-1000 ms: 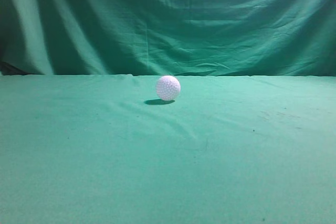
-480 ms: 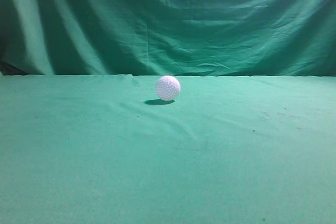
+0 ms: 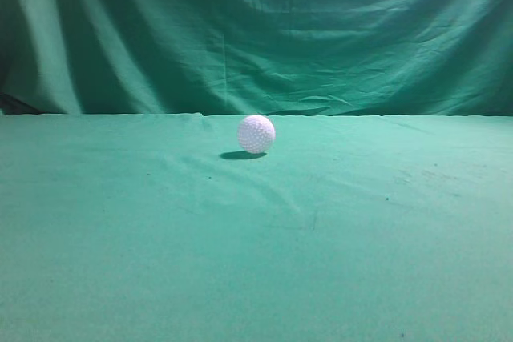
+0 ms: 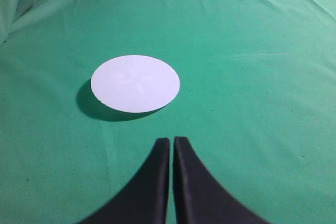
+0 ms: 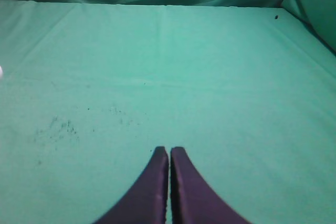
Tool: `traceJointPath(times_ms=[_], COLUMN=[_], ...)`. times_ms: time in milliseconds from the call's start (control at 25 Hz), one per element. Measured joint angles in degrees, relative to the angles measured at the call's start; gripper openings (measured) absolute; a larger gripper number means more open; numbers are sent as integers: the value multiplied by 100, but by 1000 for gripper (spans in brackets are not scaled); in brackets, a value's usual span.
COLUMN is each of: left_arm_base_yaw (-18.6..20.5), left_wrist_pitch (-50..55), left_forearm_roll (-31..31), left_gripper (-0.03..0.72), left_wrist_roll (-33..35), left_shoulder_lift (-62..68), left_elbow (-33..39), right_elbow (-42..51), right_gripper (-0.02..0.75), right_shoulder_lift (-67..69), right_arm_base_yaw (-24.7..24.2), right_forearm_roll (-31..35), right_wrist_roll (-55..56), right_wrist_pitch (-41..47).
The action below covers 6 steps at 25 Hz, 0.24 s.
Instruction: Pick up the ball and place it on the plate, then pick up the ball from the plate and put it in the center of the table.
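Observation:
The white dimpled ball (image 3: 256, 134) rests on the light green table (image 3: 256, 262) near its far middle, with no gripper near it in the exterior view. A sliver of the ball (image 5: 1, 71) shows at the left edge of the right wrist view. A round white plate (image 4: 135, 83) lies on the cloth in the left wrist view, just ahead of my left gripper (image 4: 171, 141), which is shut and empty. My right gripper (image 5: 169, 150) is shut and empty over bare cloth. Neither arm nor the plate shows in the exterior view.
A darker folded green curtain (image 3: 256, 30) hangs behind the table. Small dark specks (image 5: 58, 127) mark the cloth to the left of my right gripper.

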Motion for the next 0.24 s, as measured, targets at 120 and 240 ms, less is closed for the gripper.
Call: traceJointPath(times_ms=[120, 240], left_arm_base_yaw=[0, 0], left_wrist_pitch=[0, 0], left_forearm_roll=[0, 0], left_gripper=[0, 0], left_wrist_roll=[0, 0], left_shoulder_lift=[0, 0], left_elbow=[0, 0], right_elbow=[0, 0], right_gripper=[0, 0], right_shoulder_lift=[0, 0], right_arm_base_yaw=[0, 0], right_forearm_roll=[0, 0], right_wrist_roll=[0, 0], right_wrist_pitch=[0, 0])
